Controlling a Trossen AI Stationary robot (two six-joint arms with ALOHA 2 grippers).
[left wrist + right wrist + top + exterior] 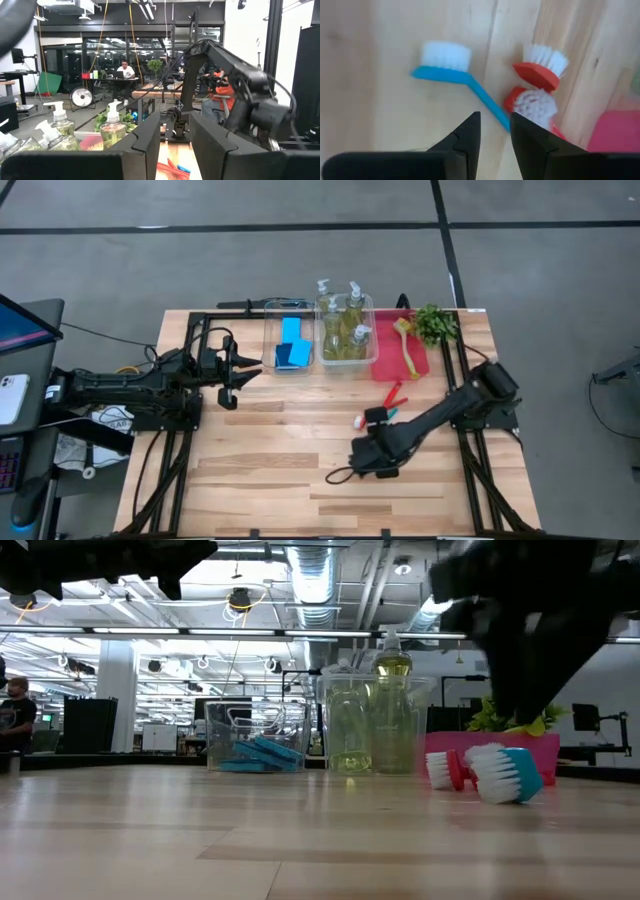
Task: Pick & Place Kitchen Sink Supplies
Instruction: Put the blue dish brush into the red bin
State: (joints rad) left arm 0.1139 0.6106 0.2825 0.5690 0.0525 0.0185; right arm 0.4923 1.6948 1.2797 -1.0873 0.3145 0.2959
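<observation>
Jaws of both grippers stand slightly parted, grasping nothing.
The right gripper (495, 131) hovers over the pale wooden surface (300, 470), above the thin blue long-handled brush (451, 70) beside two red brushes (540, 75), near the red plastic tray (385, 360); the left gripper (243, 371) waits beside the clear bin of flat blue sponges (291, 345).

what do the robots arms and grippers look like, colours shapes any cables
Both arms are dark, near-black jointed links on black frame bases. The left gripper and the right gripper each end in two blocky dark fingers with angled tips. Black cables run along both arms, and a yellow cable shows by the left arm's base.
</observation>
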